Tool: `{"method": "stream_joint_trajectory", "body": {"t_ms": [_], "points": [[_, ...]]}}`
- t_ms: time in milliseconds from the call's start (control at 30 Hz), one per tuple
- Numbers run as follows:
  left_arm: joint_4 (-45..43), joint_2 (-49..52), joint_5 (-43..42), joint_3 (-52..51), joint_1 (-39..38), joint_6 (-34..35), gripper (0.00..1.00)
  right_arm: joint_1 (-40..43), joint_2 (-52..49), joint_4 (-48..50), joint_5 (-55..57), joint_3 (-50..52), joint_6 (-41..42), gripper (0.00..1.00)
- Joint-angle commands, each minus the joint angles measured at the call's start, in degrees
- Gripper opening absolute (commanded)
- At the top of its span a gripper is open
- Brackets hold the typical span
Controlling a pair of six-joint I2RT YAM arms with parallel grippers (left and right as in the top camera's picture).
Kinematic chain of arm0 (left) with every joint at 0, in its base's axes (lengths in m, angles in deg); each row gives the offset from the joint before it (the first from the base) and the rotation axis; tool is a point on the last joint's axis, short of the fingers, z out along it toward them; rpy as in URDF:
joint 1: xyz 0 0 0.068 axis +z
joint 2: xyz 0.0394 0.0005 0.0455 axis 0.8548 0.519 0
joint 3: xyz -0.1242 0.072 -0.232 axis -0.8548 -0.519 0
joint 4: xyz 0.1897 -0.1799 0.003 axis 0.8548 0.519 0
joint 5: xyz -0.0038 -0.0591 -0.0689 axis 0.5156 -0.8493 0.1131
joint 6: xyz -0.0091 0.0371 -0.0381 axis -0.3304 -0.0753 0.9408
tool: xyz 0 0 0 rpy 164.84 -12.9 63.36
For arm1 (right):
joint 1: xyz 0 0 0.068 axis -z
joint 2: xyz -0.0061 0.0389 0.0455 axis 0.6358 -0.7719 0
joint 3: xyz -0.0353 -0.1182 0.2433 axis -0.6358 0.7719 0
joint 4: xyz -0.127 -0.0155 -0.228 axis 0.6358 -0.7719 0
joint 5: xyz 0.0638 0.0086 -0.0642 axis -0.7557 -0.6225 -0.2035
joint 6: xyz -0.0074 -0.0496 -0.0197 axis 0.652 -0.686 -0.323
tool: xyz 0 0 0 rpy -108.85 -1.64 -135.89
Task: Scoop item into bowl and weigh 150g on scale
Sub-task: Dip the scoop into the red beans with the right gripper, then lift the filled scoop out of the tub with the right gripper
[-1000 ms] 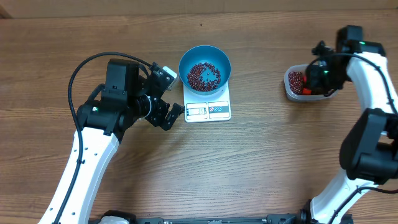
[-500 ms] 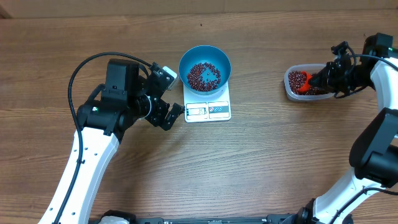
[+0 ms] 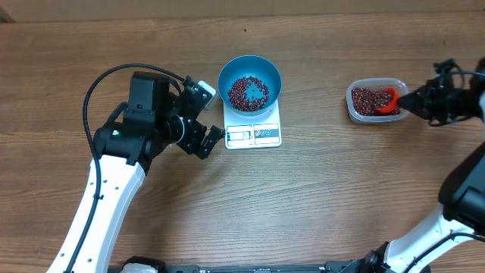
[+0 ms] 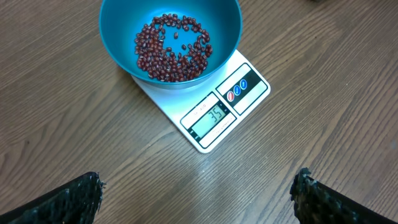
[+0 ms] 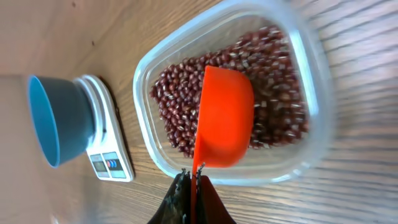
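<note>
Brown wood-grain table (image 3: 318, 197), even soft light, paler strip (image 3: 76, 6) beyond, possibly wall

tub (image 3: 350, 101): clear plastic, rectangular with rounded corners, sitting upright and flat on the right part of the table, long side running left-right in the overhead view
tub walls: see-through, rim slightly blurred in the right wrist view
red scoop (image 5: 225, 118): bright orange-red, rounded cup inside the tub, toward its right end
scoop pose: turned on edge, cup tilted, thin handle running out over the tub's right rim
scoop load: cannot tell
table (image 3: 318, 197): brown wood-grain top, grain running left-right in the overhead view
table mark: one small dark speck on the far side, well apart from the tub
</note>
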State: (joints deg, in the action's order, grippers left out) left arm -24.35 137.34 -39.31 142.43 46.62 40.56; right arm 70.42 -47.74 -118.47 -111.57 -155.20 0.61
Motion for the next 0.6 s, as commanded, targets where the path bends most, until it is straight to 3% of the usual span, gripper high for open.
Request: {"method": "stream_joint_trajectory", "body": {"t_ms": [0, 567], "points": [[0.0, -0.2, 0.2, 0.5, 0.0, -1.3, 1.00, 2.1, -0.3, -0.3, -6.2, 0.3, -0.5, 0.04], [0.0, -0.2, 0.2, 0.5, 0.0, -1.3, 0.99, 5.0, -0.3, -10.0, -24.9, 0.3, -11.1, 0.04]]}}
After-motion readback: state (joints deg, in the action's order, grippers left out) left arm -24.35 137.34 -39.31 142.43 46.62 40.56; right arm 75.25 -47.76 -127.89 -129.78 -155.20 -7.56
